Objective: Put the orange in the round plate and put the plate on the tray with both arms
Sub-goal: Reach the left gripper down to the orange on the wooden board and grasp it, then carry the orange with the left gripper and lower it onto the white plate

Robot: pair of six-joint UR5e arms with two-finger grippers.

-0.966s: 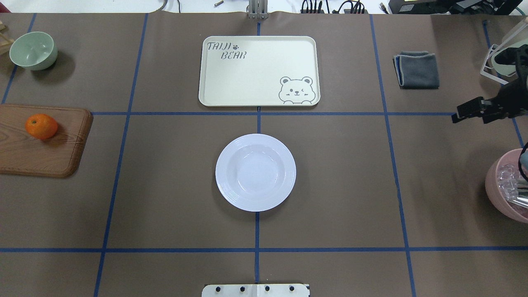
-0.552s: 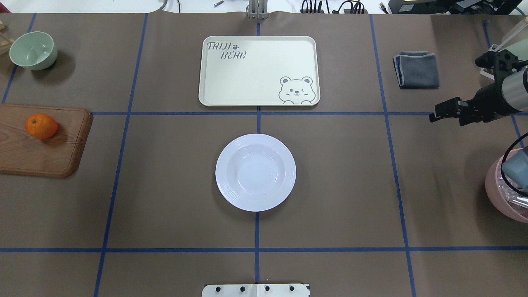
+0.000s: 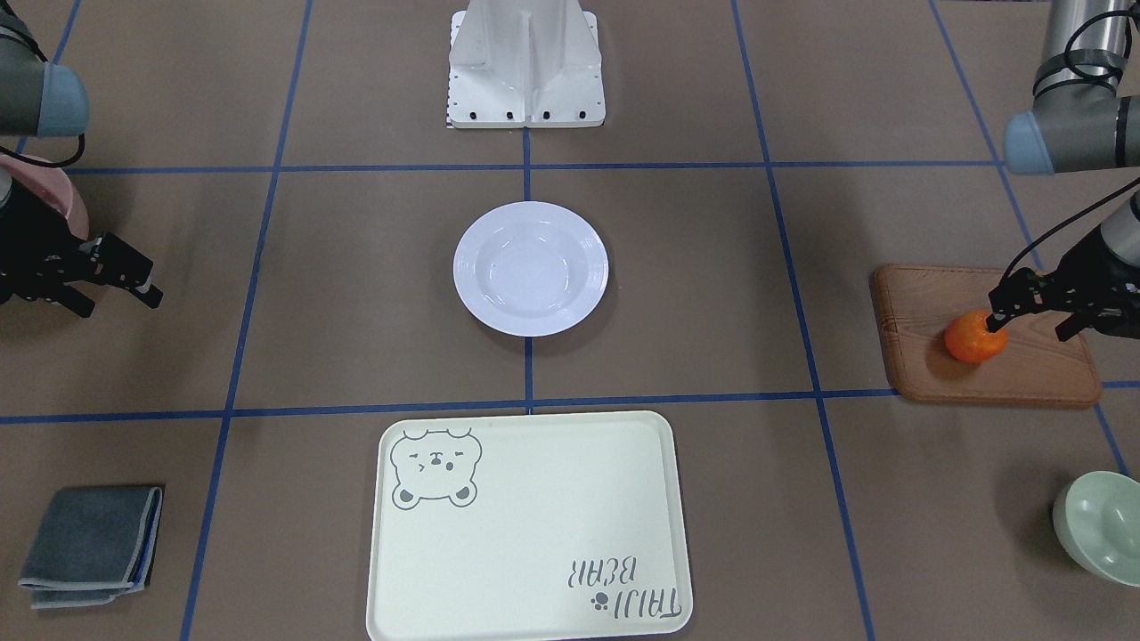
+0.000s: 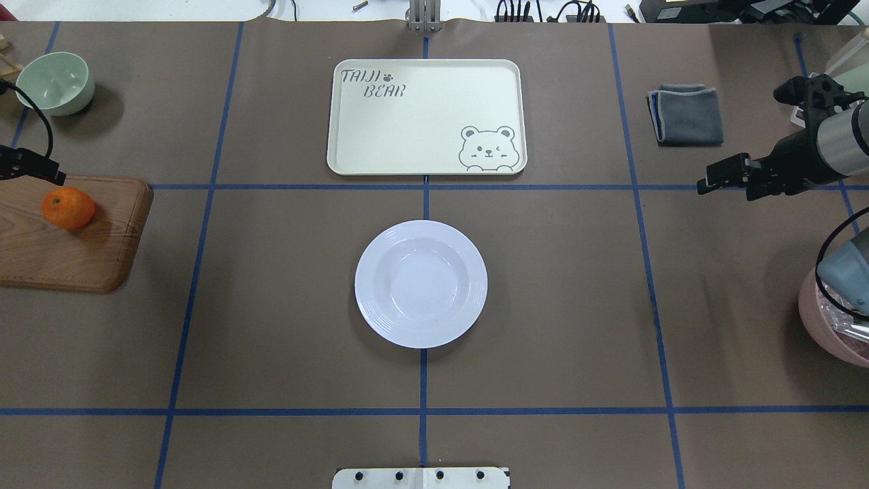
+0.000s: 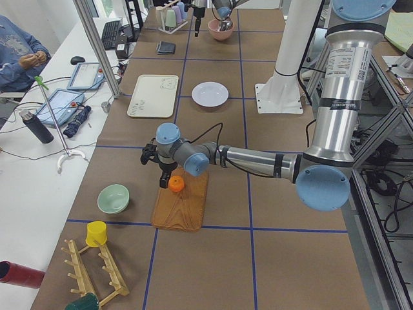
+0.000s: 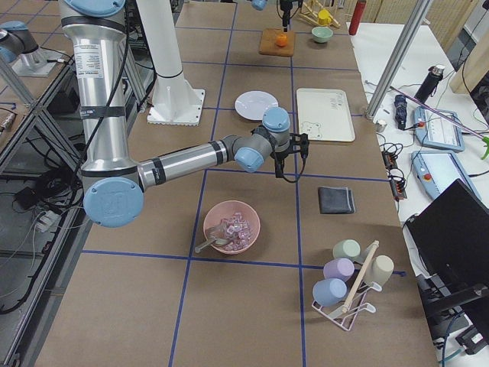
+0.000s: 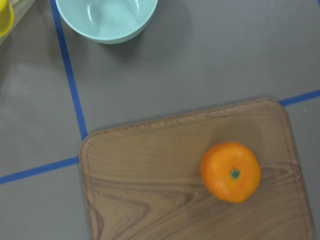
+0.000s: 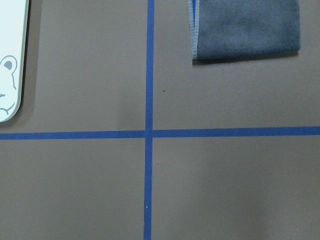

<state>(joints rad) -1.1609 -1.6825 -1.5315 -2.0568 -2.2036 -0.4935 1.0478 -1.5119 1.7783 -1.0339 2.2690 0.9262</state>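
Round plate (image 4: 421,284) at table centre, glossy white, ridged rim | tray (image 4: 424,115) at its 12 o'clock | orange (image 4: 68,208), bright with a green stem dot, on wooden board (image 4: 102,251) at 9 o'clock | left gripper (image 3: 1030,328) by the orange, fingers spread | right gripper (image 4: 725,189) at 2 o'clock, fingers spread, near grey cloth (image 4: 686,114) | pink bowl (image 6: 208,222) holds clear pieces

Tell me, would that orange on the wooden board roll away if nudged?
Probably yes: the orange is round and the wooden board looks flat, with only a shallow groove near its edge. Its dimpled skin likely makes it easy enough to grip.
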